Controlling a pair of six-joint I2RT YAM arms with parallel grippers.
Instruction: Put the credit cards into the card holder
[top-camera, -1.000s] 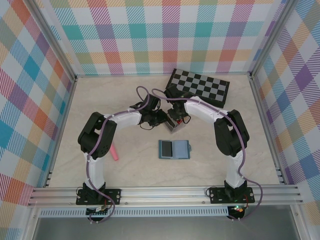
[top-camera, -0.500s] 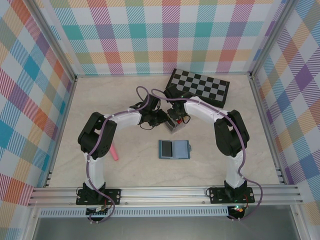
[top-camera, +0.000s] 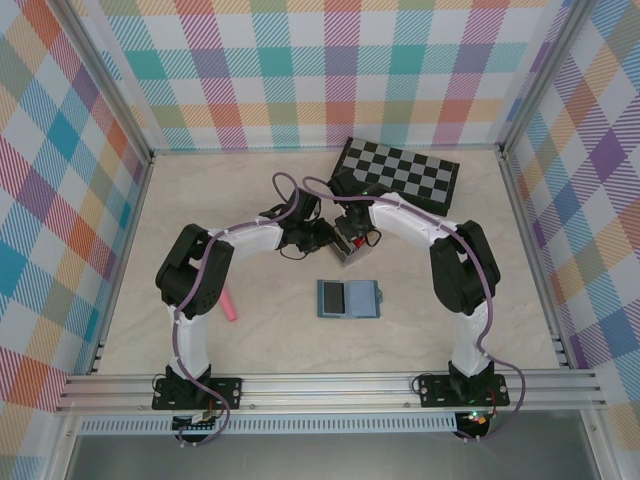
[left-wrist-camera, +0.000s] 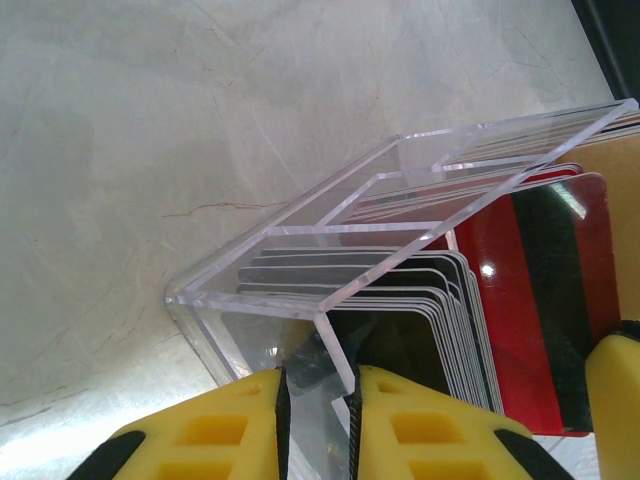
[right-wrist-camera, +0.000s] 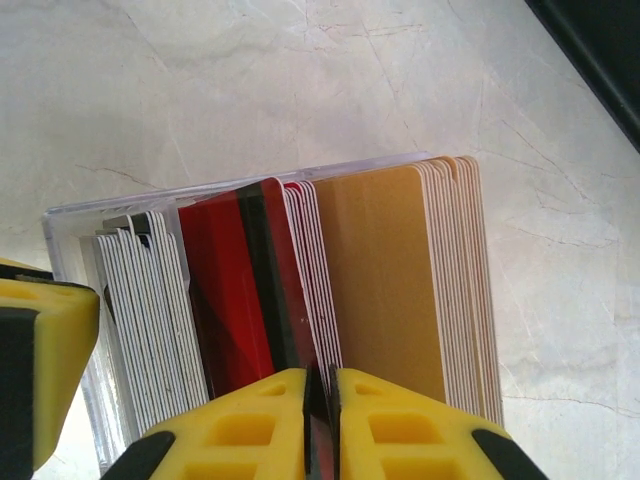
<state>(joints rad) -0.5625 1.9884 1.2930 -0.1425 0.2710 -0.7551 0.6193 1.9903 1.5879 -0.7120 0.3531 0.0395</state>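
A clear acrylic box stands on the table, packed with upright credit cards in white, red and tan. My left gripper is part open around the box's near wall at a corner. My right gripper is shut on the top edge of a red card with a black stripe, which still stands among the others. In the top view both grippers meet over the box. The teal card holder lies open and flat just in front of the box, apart from both grippers.
A folded chessboard lies at the back right, close behind the right arm. A pink stick rests by the left arm's elbow. Plaid walls enclose the table on three sides.
Both arms stay where they were over the box. The right gripper's jaws have drawn together onto the red card.
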